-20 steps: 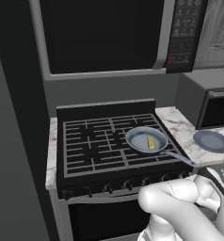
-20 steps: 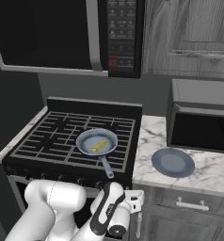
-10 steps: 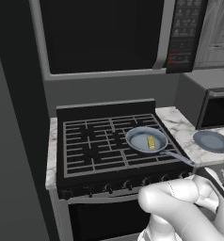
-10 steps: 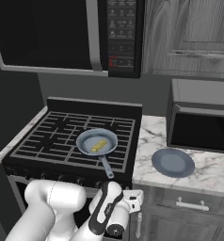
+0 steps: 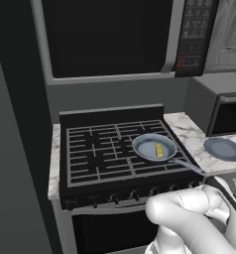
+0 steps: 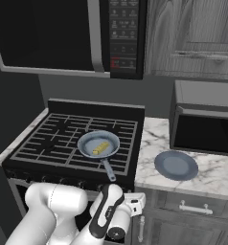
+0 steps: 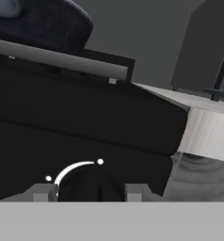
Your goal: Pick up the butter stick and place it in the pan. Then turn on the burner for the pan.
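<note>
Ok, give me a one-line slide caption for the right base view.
Butter stick lies in the pan on the stove, plate on the marble counter beside it.

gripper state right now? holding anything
Gripper: closed on a dark stove knob at the stove front. Butter stick lies in the pan, not held.

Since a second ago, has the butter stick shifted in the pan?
No. The butter stick lies in the same spot inside the pan, and the pan sits on the same stove grate, front right, in both base views.
</note>
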